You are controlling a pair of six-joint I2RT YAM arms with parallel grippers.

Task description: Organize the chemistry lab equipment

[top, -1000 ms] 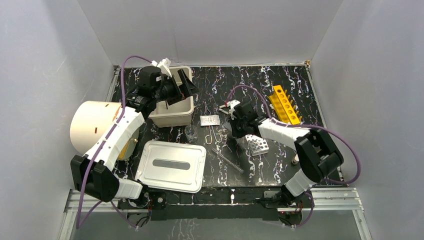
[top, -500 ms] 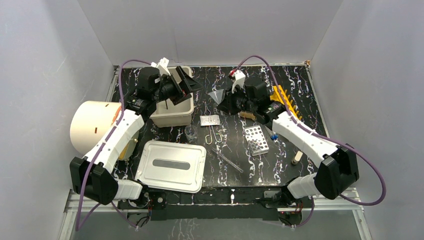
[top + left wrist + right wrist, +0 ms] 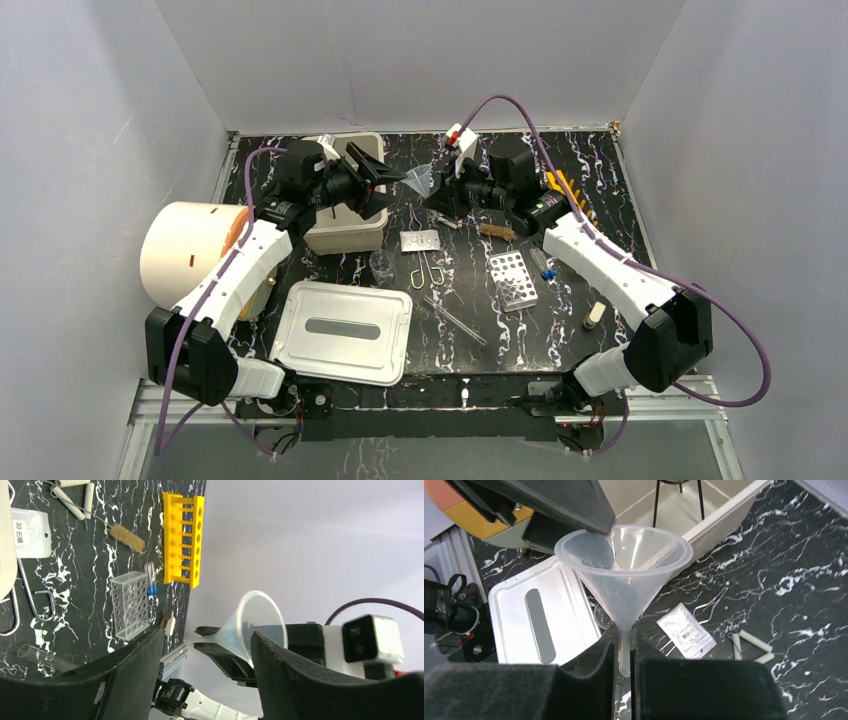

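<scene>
My right gripper (image 3: 437, 195) is shut on the stem of a clear plastic funnel (image 3: 418, 180) and holds it in the air beside the cream bin (image 3: 345, 235). In the right wrist view the stem sits between the gripper's (image 3: 624, 640) pads, with the funnel (image 3: 624, 565) mouth facing away. My left gripper (image 3: 385, 180) is open and empty, with its jaws close to the funnel's rim. In the left wrist view the funnel (image 3: 260, 625) shows between the left gripper's (image 3: 207, 640) jaws. I cannot tell whether they touch. A yellow tube rack (image 3: 572, 200), silver perforated rack (image 3: 513, 280), wire tongs (image 3: 428, 270), beaker (image 3: 380, 264) and blue-capped vials (image 3: 548, 270) lie on the table.
A white lid (image 3: 345, 332) lies at the front left. A big cream cylinder (image 3: 190, 250) stands at the left edge. A small bag (image 3: 420, 240), a brush (image 3: 497, 231), a glass rod (image 3: 455, 320) and a cork (image 3: 595, 315) lie on the black mat.
My right arm lifted the funnel off the mat and carried it up and left toward the left gripper. The left gripper turned right to face it.
</scene>
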